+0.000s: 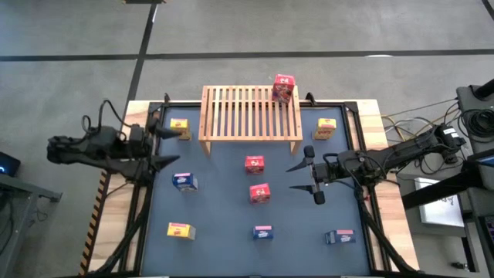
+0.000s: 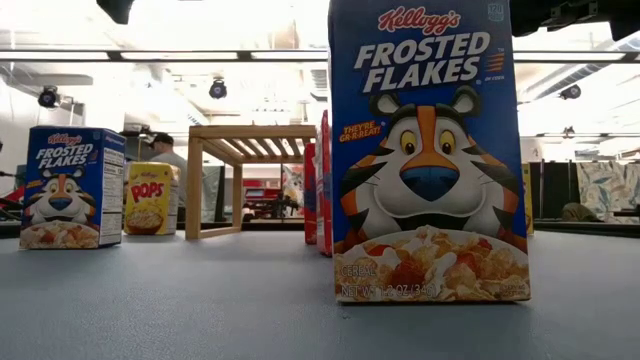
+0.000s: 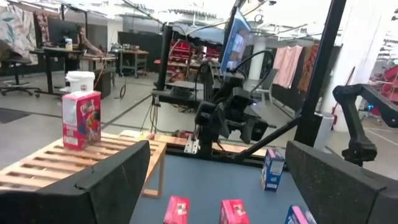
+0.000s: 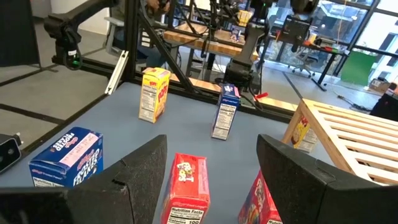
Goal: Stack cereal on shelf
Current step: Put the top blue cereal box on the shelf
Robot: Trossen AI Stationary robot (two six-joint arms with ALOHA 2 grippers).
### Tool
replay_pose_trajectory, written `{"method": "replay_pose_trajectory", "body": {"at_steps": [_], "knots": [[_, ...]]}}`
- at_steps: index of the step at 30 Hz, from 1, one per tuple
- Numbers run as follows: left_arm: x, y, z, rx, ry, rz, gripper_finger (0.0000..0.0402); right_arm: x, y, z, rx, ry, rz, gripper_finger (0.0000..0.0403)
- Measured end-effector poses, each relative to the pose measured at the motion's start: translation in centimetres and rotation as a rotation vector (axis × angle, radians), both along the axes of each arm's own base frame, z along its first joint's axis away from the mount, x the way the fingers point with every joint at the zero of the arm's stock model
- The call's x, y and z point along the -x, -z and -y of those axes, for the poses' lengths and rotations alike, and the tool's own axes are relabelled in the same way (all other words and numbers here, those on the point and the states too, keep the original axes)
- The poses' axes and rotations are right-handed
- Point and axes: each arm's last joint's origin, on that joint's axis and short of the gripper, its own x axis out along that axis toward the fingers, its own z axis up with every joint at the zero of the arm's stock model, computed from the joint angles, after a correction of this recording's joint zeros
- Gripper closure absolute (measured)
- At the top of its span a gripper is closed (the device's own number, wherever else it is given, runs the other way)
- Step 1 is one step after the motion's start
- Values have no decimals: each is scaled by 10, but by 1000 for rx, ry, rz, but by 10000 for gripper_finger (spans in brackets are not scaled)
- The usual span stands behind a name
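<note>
Nine cereal boxes showed in the high view: three red, three yellow, three blue. One red box [image 1: 283, 88] stood on the rack [image 1: 250, 113] at its upper right corner, in the upper middle of the frame; the other two reds [image 1: 255, 164] [image 1: 259, 193] stood on the mat below the rack, one under the other. Yellow boxes sat just left of the rack [image 1: 179, 127], right of it [image 1: 325, 128], and at lower left [image 1: 181, 230]. Blue boxes stood at centre left [image 1: 184, 181], bottom centre [image 1: 262, 232] and lower right [image 1: 339, 236], the last standing upright. The left gripper [image 1: 165, 147] hung at the mat's left edge, fingers spread wide, holding nothing. The right gripper [image 1: 302, 176] hovered right of the two reds, jaws parted and empty.
</note>
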Motion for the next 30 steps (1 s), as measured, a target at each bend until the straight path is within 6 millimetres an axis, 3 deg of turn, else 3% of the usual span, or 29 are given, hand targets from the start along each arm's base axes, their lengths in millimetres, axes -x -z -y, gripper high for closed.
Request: {"method": "replay_pose_trajectory", "body": {"at_steps": [7,14,18,26,30], "knots": [[-6,-28,1,2,-1,12,43,1,-1,0,-11,-8,2,165],[-7,-35,1,-14,-10,-59,43,2,-3,0,-19,-9,10,165],[-10,-21,0,-19,-54,-144,43,2,-3,0,-20,-11,9,165],[-28,41,2,37,-128,-323,43,2,-3,0,-21,-11,10,165],[-31,57,2,70,-135,-361,43,2,-3,0,-26,-10,9,165]]}}
